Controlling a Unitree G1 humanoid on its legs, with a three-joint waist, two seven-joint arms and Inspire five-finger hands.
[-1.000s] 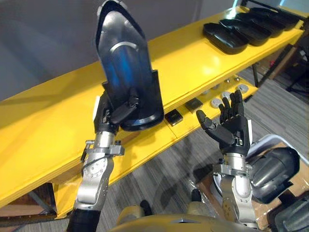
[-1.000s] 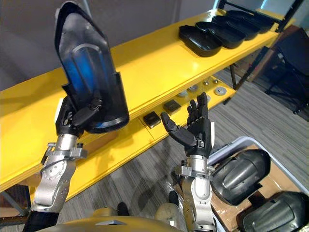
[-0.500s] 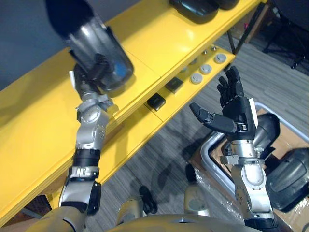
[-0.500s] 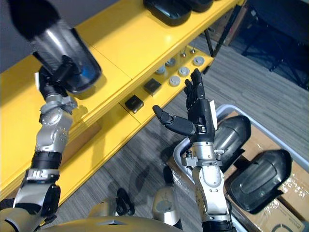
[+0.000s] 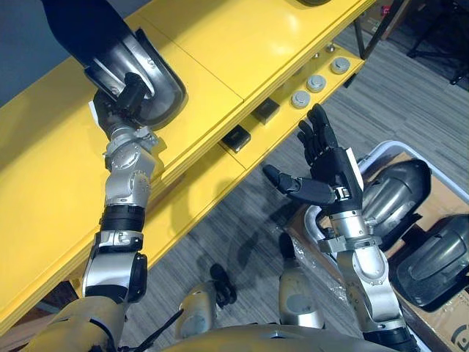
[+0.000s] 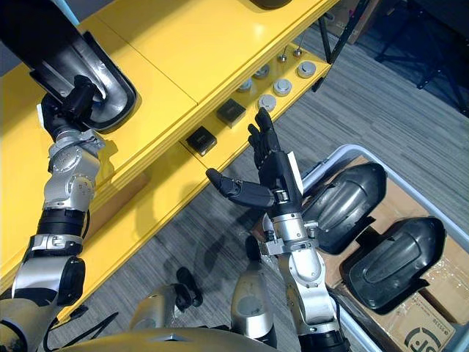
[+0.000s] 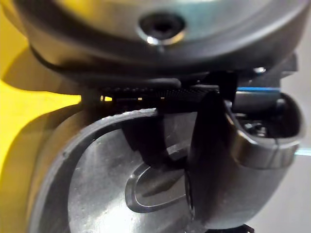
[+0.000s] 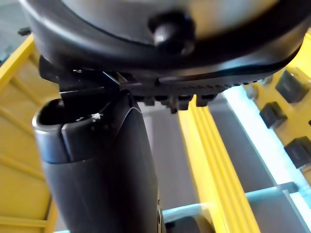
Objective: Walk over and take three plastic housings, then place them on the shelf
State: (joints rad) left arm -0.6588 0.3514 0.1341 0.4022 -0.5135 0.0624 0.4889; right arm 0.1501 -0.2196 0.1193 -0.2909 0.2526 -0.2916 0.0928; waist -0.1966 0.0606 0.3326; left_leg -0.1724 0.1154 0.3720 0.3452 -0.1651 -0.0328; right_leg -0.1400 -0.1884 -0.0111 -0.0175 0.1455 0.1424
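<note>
- The left hand (image 5: 123,101) is stretched out over the yellow shelf (image 5: 242,44). Its fingers and thumb are curled tight round the lower rim of a dark plastic housing (image 5: 110,44).
- The housing is tilted away from the robot above the shelf top. Its rounded end is right at the yellow surface, but I cannot tell whether it touches.
- In the left wrist view, a finger hooks inside the housing's grey inner face.
- The right hand (image 5: 326,172) is empty. Its palm is turned left, the fingers are straight and spread wide, and the thumb sticks out sideways. It hangs above the grey floor (image 5: 242,220), between the shelf and a light-rimmed tub (image 6: 322,166).
- 2 further housings (image 6: 337,205) (image 6: 396,253) lie side by side in the tub, on cardboard (image 6: 410,315).
- The shelf's lower ledge (image 5: 205,183) carries 2 black square pads (image 5: 236,138) and, beyond them, a row of grey round discs (image 5: 316,82).
- Writing: a dark printed mark (image 6: 423,339) sits on the cardboard at the tub's near corner. It is cut off and too small to make out.
</note>
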